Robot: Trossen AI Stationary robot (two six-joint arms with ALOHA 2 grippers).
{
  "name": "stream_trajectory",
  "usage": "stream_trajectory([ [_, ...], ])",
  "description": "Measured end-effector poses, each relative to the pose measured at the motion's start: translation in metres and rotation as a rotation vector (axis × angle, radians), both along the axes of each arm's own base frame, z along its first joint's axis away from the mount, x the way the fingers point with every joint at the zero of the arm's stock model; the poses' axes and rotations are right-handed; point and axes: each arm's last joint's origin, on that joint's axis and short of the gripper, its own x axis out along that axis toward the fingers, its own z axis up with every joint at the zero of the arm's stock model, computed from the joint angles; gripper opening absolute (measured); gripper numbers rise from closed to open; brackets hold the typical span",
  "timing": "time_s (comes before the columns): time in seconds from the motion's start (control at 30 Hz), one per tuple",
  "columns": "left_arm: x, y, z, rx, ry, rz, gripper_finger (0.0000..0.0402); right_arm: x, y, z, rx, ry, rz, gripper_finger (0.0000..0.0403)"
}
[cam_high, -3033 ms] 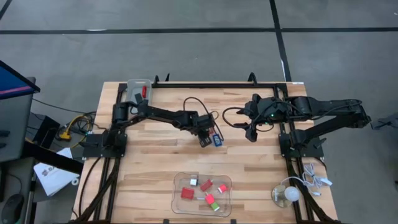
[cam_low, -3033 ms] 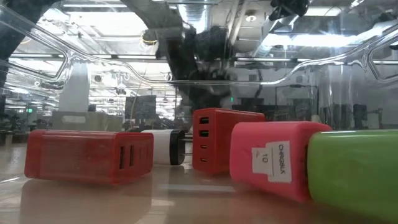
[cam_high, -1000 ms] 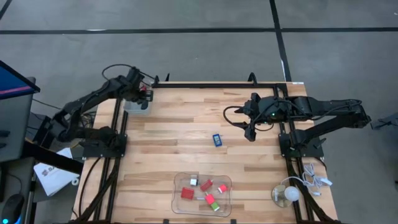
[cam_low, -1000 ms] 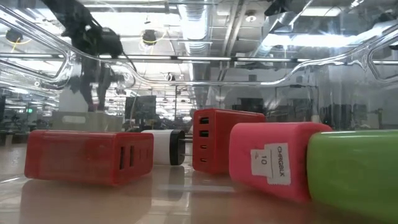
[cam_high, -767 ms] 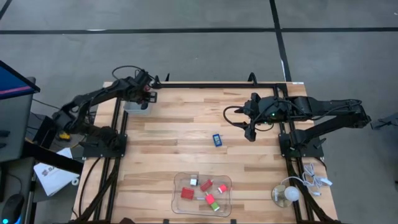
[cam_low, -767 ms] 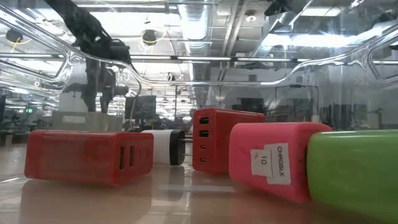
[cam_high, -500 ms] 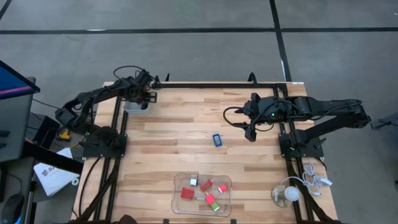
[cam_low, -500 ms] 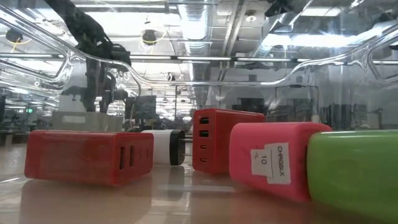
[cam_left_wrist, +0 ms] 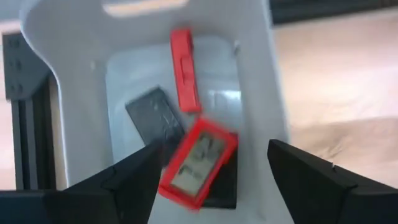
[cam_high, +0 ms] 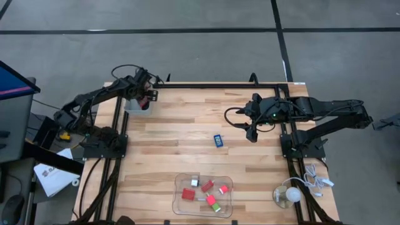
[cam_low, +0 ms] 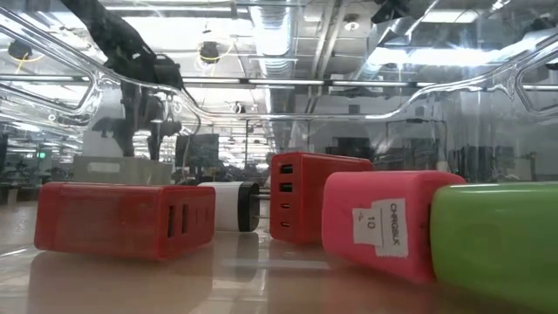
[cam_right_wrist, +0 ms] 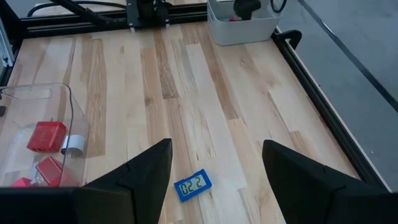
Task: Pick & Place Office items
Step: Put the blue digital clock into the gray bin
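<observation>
My left gripper (cam_high: 144,96) hangs open over the pale bin (cam_high: 130,107) at the table's far left corner. Below its fingers (cam_left_wrist: 134,177), a red clock with a pale display (cam_left_wrist: 199,162) lies tilted inside the bin (cam_left_wrist: 81,93), partly on a flat black piece. A black rectangle (cam_left_wrist: 152,118) and a long red piece (cam_left_wrist: 185,68) lie beside it. A blue clock (cam_high: 217,140) lies flat mid-table and also shows in the right wrist view (cam_right_wrist: 193,184). My right gripper (cam_high: 252,131) waits open above the table's right side, with nothing between its fingers (cam_right_wrist: 146,168).
A clear tray (cam_high: 179,204) near the front edge holds red blocks (cam_low: 122,218), a pink block (cam_low: 384,222), a green one (cam_low: 497,244) and a white bit. A white bulb with a cable (cam_high: 292,195) sits at the front right. Bare wood lies around the blue clock.
My left gripper has risen a little and moved far across the table to the bin. In the low view its fingers stand wider apart than before: it has opened. My right arm has kept still.
</observation>
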Motion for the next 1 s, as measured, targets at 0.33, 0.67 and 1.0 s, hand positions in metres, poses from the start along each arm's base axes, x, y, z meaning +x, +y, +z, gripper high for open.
stream_trajectory([
  [0.33, -0.008, -0.029, 0.060, 0.187, -0.262, -0.227, 0.0278, 0.000, -0.001, 0.000, -0.001, 0.000, -0.005, 0.0244],
  [0.67, 0.054, -0.114, 0.054, 0.000, -0.571, -0.979, 0.0254, 0.000, -0.001, 0.000, -0.001, 0.000, -0.005, 0.0244],
  [1.0, 0.121, -0.177, 0.053, 0.289, -0.497, -1.233, 0.0253, -0.005, -0.004, -0.020, -0.007, 0.192, -0.121, 0.0241],
])
